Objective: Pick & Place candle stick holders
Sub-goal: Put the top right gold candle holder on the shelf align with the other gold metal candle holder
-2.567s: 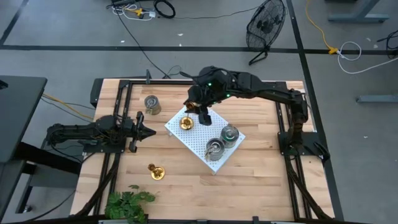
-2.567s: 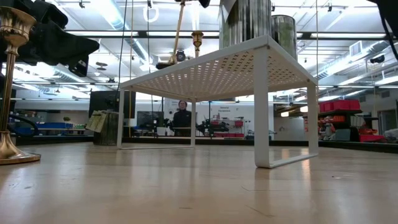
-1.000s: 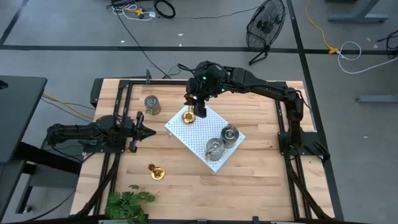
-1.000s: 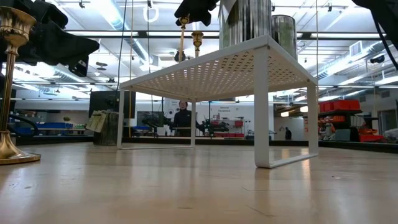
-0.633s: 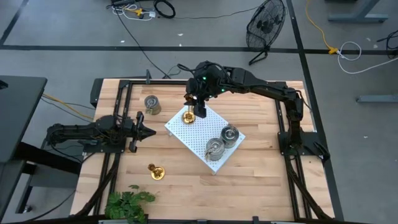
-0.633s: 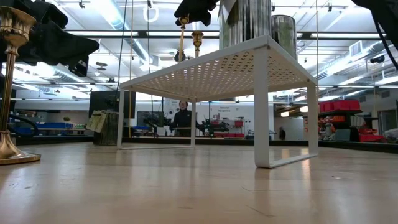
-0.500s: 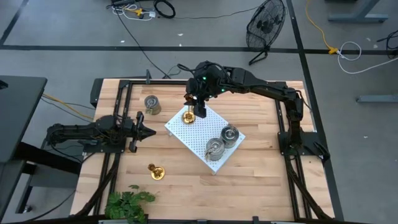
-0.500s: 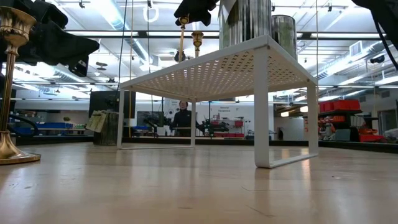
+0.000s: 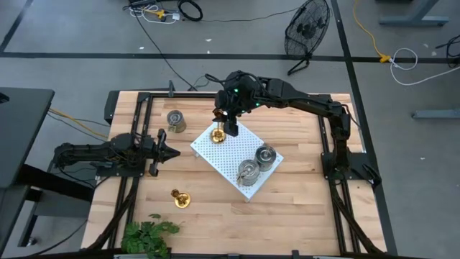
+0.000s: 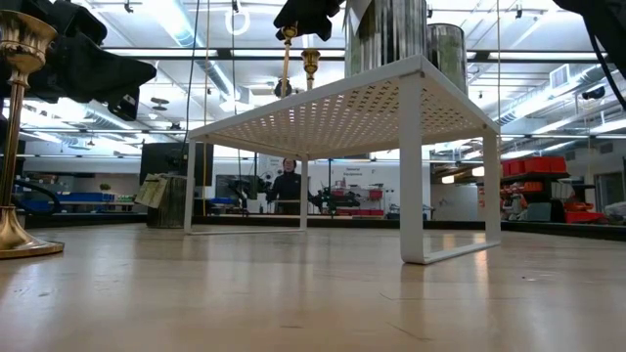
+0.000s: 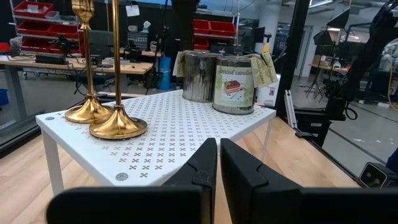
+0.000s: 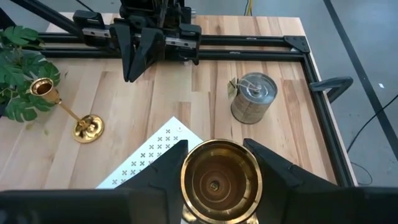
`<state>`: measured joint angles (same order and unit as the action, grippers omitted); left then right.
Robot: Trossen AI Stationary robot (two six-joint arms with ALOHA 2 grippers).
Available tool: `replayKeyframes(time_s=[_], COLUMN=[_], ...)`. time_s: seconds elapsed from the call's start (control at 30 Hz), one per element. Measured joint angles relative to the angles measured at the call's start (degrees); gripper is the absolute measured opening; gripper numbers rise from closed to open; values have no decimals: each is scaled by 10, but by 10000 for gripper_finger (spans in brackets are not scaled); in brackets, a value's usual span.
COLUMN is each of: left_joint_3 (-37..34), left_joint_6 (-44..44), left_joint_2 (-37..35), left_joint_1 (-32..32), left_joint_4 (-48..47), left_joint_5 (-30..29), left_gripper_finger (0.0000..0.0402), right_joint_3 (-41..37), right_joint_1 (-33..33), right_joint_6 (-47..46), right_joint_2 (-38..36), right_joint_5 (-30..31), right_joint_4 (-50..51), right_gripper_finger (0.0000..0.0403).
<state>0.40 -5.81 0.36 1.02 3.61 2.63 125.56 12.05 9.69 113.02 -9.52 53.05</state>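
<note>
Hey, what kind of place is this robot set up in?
Probably a robotics lab or workshop: red parts bins on shelving, a floor fan, loose cables on the grey floor.

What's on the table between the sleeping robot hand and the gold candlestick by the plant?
Nothing: in the high view, only bare wooden table lies between the left gripper, parked and shut, and the brass candle stick holder standing near the plant.

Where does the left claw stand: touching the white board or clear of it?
Apart. The high view shows the shut left claw lying short of the white board's near corner, with bare table between them.
</note>
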Motion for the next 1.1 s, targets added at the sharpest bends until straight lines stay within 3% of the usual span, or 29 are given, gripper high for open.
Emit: replayKeyframes(time_s=[0.5,0.83,1.1], left_joint_3=[0,0,0], left_joint_6=[0,0,0], left_joint_2=[0,0,0], left_joint_1=[0,0,0], left_joint_4=[0,0,0], left_joint_5=[0,0,0], left_gripper_finger=[25,25,25], right_joint_3=[-1,-1,-1], right_joint_1=[0,0,0], right_joint_6=[0,2,-2], right_joint_2=[0,0,0], right_joint_5=[23,21,-3], right_joint_4=[-8,-11,-16], right_gripper_finger=[151,212,236])
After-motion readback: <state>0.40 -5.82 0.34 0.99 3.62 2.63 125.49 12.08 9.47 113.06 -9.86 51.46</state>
